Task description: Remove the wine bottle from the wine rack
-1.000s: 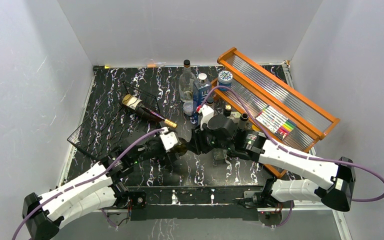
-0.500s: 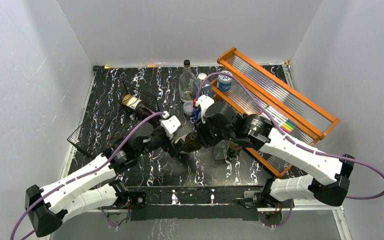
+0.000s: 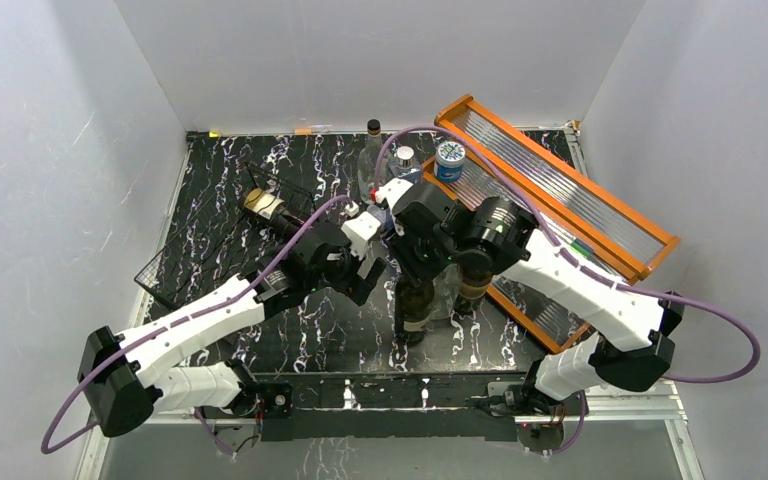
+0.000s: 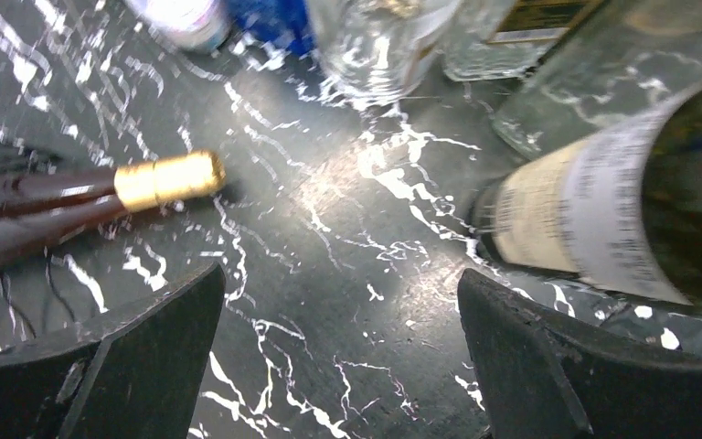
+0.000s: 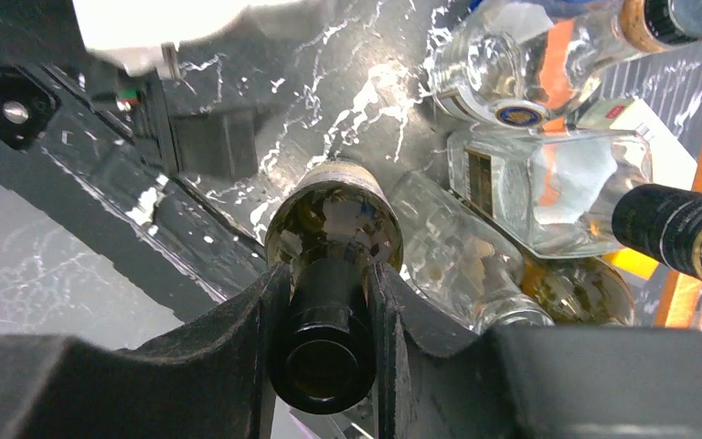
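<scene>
We see the right gripper [image 5: 326, 297] with its fingers closed on the neck of the dark wine bottle [image 3: 415, 300]. In the right wrist view the neck sits tight between both fingers, and the shoulder of the bottle is directly below them. The bottle is off the wine rack [image 3: 170, 262]. It is upright, near the middle of the worktop [image 3: 220, 160], to the right of the rack and well apart from it. Its long axis is vertical, mouth up, label low on the body. We cannot tell whether the base rests on the worktop or hangs just above it.

The left gripper [image 4: 338, 283] has its fingers wide apart and holds nothing. It is just to the left of the bottle body. In the left wrist view the label appears past the right finger, not between the two fingers.

A second bottle [image 3: 278, 215] lies on the rack, its gold-capped neck pointing to the right and near side.

We judge that the task is nearly done for the held bottle. The coming move turns on the vertical line: fingers above, base below. The right arm therefore needs to lower the bottle straight and let go only when the base is flat. Clear glass bottles [image 5: 548, 187] are close on the right, beside the orange shelf [image 3: 560, 190], so a tilt to that side could knock them.
</scene>
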